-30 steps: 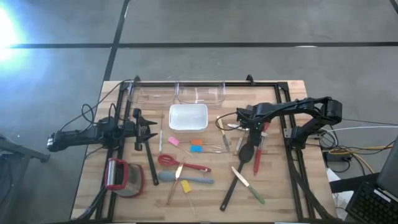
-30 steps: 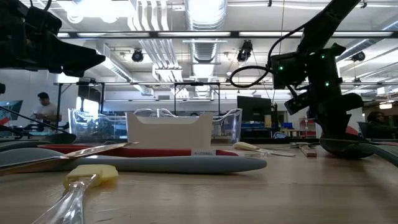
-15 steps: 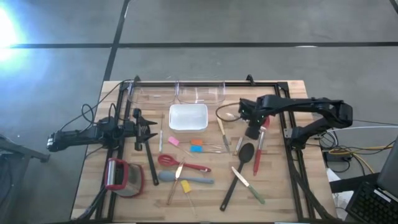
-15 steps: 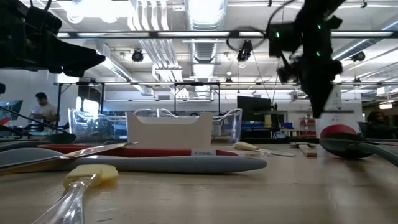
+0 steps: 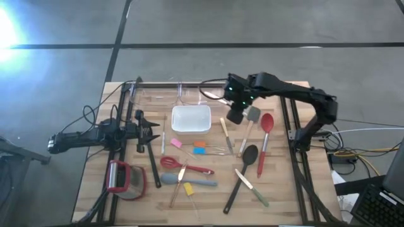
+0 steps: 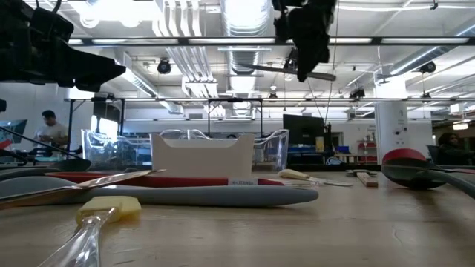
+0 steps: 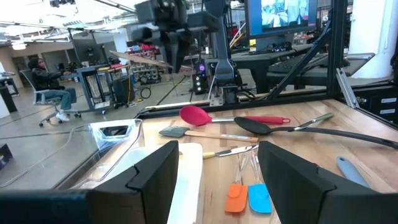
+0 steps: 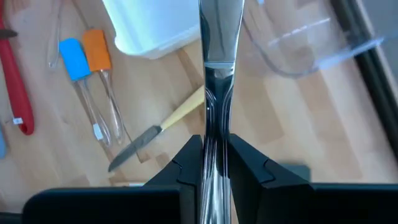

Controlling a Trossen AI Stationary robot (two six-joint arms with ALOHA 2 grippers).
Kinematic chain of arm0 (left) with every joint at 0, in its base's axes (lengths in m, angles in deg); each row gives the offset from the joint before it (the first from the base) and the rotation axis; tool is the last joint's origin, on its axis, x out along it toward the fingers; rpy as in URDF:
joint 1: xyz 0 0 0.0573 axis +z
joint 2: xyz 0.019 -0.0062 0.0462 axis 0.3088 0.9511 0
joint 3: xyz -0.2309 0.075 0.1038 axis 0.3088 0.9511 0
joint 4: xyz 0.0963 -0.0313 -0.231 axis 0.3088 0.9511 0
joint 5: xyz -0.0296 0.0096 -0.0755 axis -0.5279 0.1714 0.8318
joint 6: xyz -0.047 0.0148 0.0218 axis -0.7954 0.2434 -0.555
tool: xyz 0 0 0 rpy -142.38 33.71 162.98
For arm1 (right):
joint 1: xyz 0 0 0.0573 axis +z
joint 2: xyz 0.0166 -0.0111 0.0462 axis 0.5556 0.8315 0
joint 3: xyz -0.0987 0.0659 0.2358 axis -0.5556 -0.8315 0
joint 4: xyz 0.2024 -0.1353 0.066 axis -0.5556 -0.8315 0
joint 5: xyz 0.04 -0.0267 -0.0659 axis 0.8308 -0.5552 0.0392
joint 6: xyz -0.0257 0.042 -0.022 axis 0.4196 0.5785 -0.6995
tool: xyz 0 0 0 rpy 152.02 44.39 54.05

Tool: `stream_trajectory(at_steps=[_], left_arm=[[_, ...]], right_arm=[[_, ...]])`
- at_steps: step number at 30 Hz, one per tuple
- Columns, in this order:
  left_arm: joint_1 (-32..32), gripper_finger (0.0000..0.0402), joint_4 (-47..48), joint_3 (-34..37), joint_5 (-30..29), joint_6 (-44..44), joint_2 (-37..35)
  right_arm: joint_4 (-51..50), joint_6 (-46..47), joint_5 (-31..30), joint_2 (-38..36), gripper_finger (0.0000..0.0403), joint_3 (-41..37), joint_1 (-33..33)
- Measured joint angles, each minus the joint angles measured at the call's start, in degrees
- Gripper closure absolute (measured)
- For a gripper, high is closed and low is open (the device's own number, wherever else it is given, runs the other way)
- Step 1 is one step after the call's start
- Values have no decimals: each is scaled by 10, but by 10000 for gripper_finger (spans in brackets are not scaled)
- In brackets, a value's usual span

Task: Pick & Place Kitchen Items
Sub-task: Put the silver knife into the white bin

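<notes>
My right gripper (image 5: 235, 115) hangs high above the table, just right of the white square dish (image 5: 191, 118), shut on a metal knife (image 6: 297, 72) that lies level in the air. The clear plastic tub (image 5: 202, 93) stands behind the dish. Flat on the wood lie a red spoon (image 5: 266, 126), a black spoon (image 5: 249, 156), a grey turner (image 5: 252, 116), a red slotted spoon (image 5: 183, 165) and a grey-blue spatula (image 5: 189, 182). My left gripper (image 5: 149, 132) waits open at the table's left side, pointing level with nothing between its fingers. My right gripper pinches the narrow stretch of the metal knife's handle (image 8: 216, 127) between its two fingers (image 8: 189, 163). The fingers come steeply from above and lie across the handle. The knife is lifted clear and stays about level, sticking out on both sides of the fingers (image 6: 303, 65).
A red-and-grey rounded gadget (image 5: 124, 180) sits at the near left. Small blue and orange spatulas (image 5: 199, 148), pink and yellow pieces and wooden-handled knives (image 5: 178, 186) lie scattered mid-table. A black frame (image 5: 290, 135) borders the work area. People sit in the room beyond.
My right gripper has risen high off the table with the metal knife and gone toward the table's left, toward the dish and tub, tipping to point more steeply down. The knife, which lay on the wood, now hangs clear and level.
</notes>
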Motion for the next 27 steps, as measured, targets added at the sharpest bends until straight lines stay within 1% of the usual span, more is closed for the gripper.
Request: stream_trajectory(at_steps=[3,7,9,13,16,19,22,27], left_arm=[[0,174,0,0,0,0,0],[0,174,0,0,0,0,0],[0,174,0,0,0,0,0],[0,174,0,0,0,0,0],[0,174,0,0,0,0,0],[0,174,0,0,0,0,0],[0,174,0,0,0,0,0],[0,174,0,0,0,0,0]], right_arm=[[-18,-12,2,37,362,56,0],[-59,-25,42,96,362,125,-1],[-80,-36,46,122,362,155,-1],[-97,-47,47,159,362,201,-1],[-105,-55,48,177,362,222,-2],[-143,-69,48,178,362,226,-1],[-139,-68,36,155,362,207,-1],[-79,-35,3,92,362,144,-1]])
